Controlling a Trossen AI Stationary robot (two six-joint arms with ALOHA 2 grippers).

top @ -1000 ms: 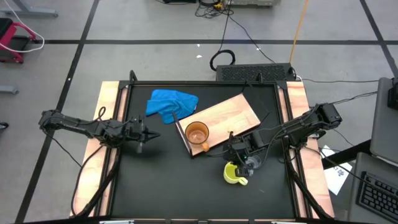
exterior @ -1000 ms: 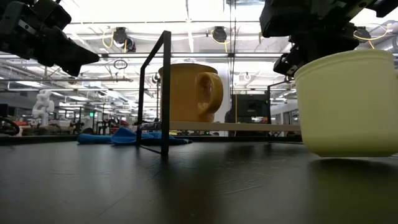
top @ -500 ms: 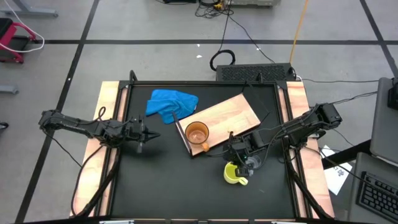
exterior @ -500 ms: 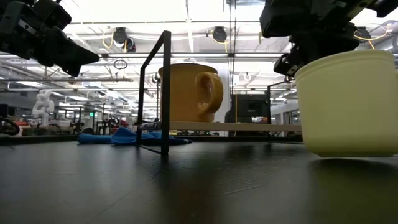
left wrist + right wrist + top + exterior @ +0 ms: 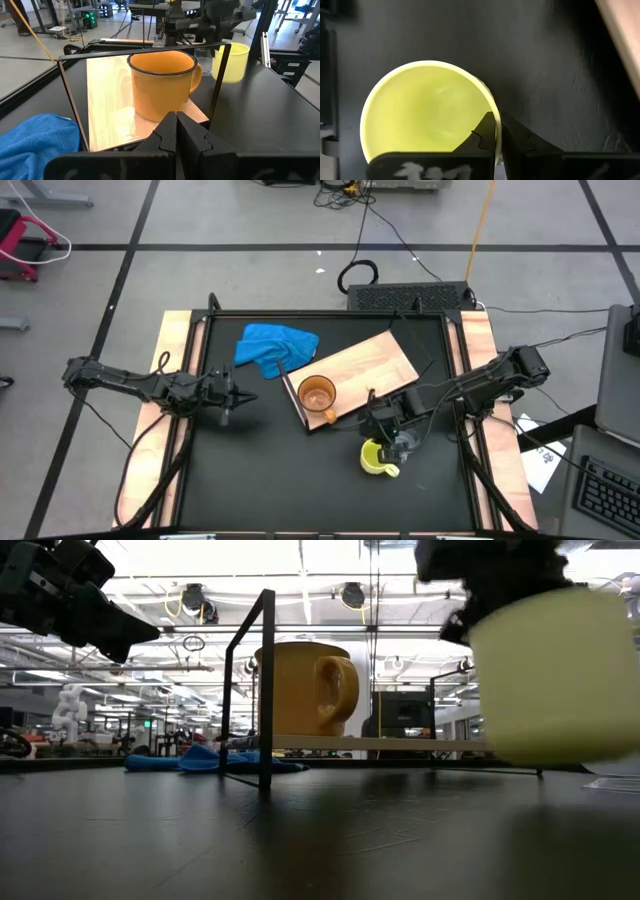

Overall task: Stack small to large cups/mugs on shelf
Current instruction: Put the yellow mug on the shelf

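Note:
The yellow mug point(image 5: 374, 459) hangs just above the black table at the near right, with my right gripper point(image 5: 386, 438) shut on it; in the low view the mug point(image 5: 555, 675) is blurred. The orange-brown mug point(image 5: 317, 394) stands upright on the near-left corner of the light-wood shelf point(image 5: 365, 365). A small clear cup point(image 5: 204, 54) shows beside the yellow mug point(image 5: 230, 62). My left gripper point(image 5: 238, 395) hovers shut at the left, slanting down toward the orange-brown mug point(image 5: 162, 85). My right gripper pinches the yellow mug's rim point(image 5: 493, 109) on the side away from the handle, one finger point(image 5: 488, 131) inside the mug and one point(image 5: 516, 143) outside. The fingers slant steeply down from the table's right. The mug hangs upright, its base point(image 5: 555, 758) clear of the table.
A crumpled blue cloth point(image 5: 275, 345) lies at the far left beside the shelf. A thin black frame point(image 5: 265, 690) stands up around the shelf's board. Bare black table point(image 5: 270, 475) spreads along the near side.
My right gripper has risen a little with the yellow mug, whose base has come off the table; the mug stays upright.

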